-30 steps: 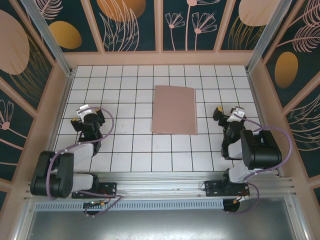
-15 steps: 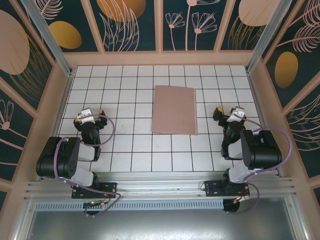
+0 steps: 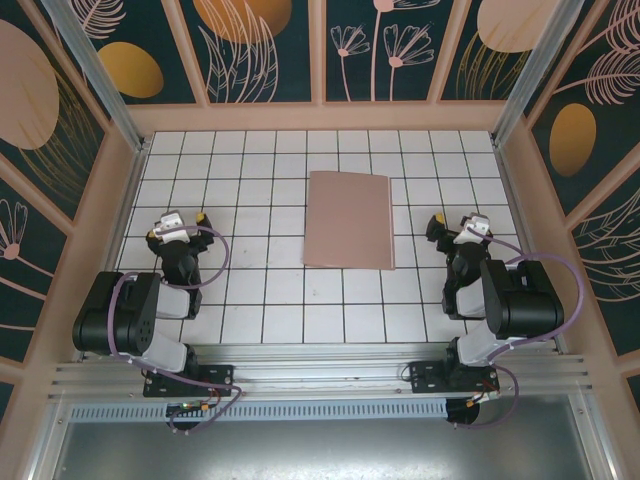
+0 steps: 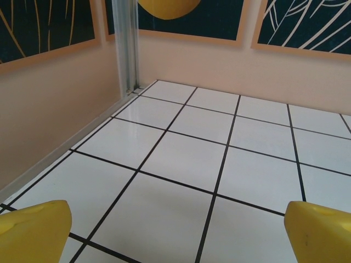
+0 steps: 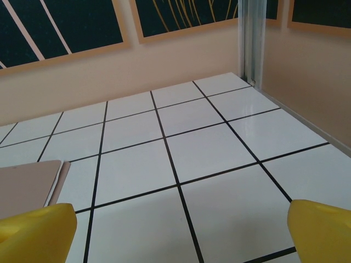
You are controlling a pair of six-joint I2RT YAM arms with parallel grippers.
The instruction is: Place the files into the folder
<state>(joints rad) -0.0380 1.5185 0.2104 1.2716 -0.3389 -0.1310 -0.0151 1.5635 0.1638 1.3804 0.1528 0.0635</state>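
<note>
The brown folder (image 3: 348, 220) lies shut and flat in the middle of the tiled table. Its far right corner shows at the left edge of the right wrist view as folder (image 5: 26, 186), with a pale edge along its side. The files are hidden from view. My left gripper (image 3: 177, 226) hovers low at the left side of the table, open, its yellow fingertips (image 4: 34, 231) wide apart over bare tiles. At the right side my right gripper (image 3: 455, 232) is also open, its fingertips (image 5: 321, 230) spread with nothing between them, a few tiles right of the folder.
Peach walls (image 3: 320, 117) and aluminium posts (image 4: 126, 46) enclose the white tiled table (image 3: 260, 200). The left gripper faces the far left corner, the right gripper (image 5: 178, 235) the far right corner post (image 5: 253, 41).
The left arm's elbow has swung upright near its base, and its gripper has shifted slightly toward the far side. The right arm and the folder have not moved.
</note>
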